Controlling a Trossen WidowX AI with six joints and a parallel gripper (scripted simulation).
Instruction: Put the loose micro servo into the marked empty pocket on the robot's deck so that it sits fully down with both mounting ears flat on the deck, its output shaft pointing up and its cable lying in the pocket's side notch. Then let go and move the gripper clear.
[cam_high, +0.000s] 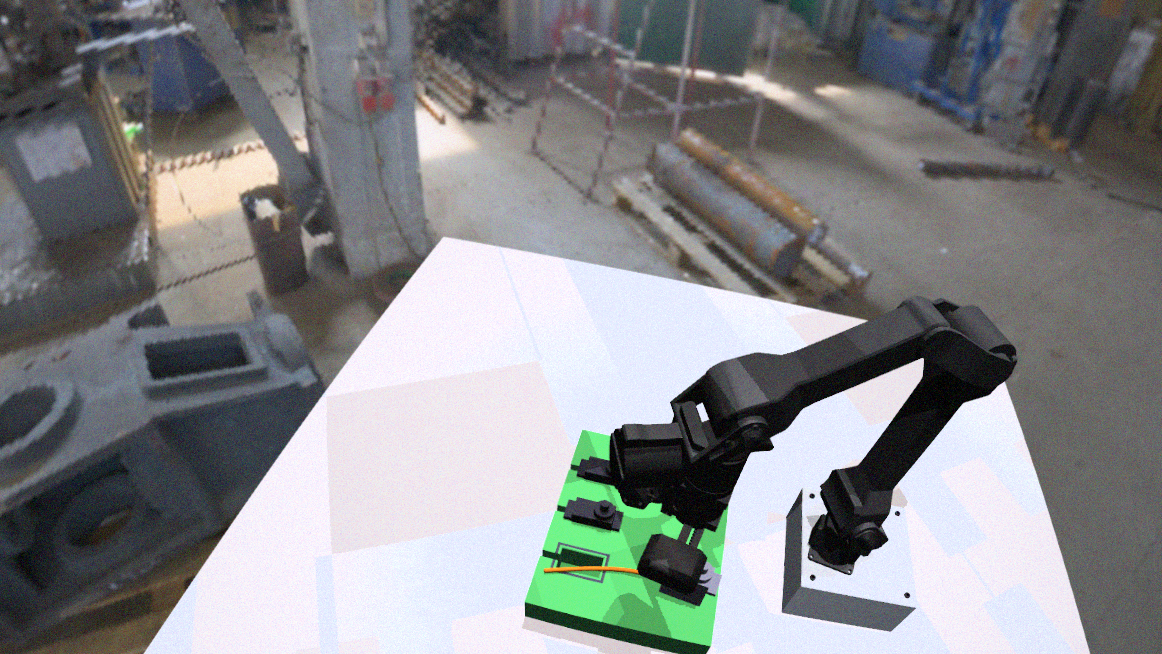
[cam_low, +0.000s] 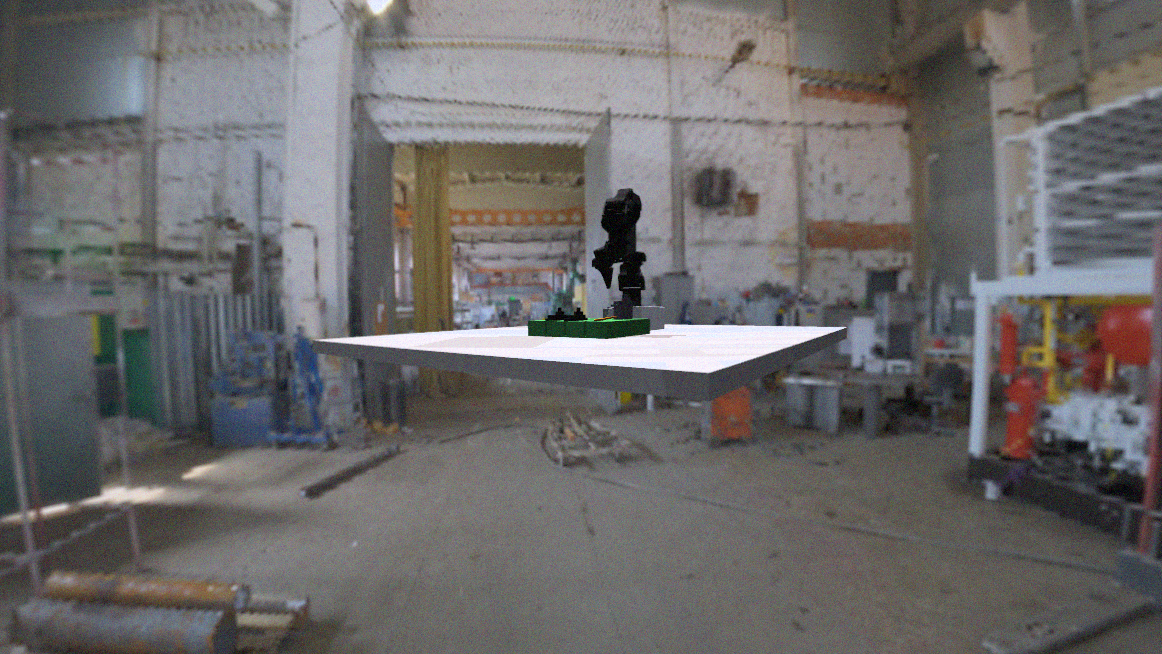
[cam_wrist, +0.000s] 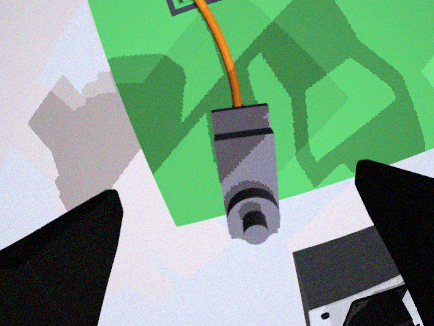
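Note:
The grey loose micro servo (cam_wrist: 245, 153) sits upright at the near edge of the green deck (cam_high: 601, 609) (cam_low: 585, 328) (cam_wrist: 346, 93). Its shaft end pokes past the deck's edge. Its orange cable (cam_high: 585, 570) (cam_wrist: 215, 22) curves across the marked empty pocket (cam_high: 583, 549). My gripper (cam_high: 681, 554) (cam_low: 624, 307) (cam_wrist: 240, 187) is open and empty. It hangs low over the servo, one finger on each side and apart from it. In the top view a finger hides most of the servo; a grey bit (cam_high: 709, 584) shows.
Two black servos (cam_high: 597, 513) (cam_high: 591, 469) sit mounted in the deck beyond the pocket. The arm's grey base block (cam_high: 845, 605) (cam_wrist: 333, 266) stands right of the deck. The white table (cam_high: 455, 341) (cam_low: 691, 357) stretches well beyond the deck.

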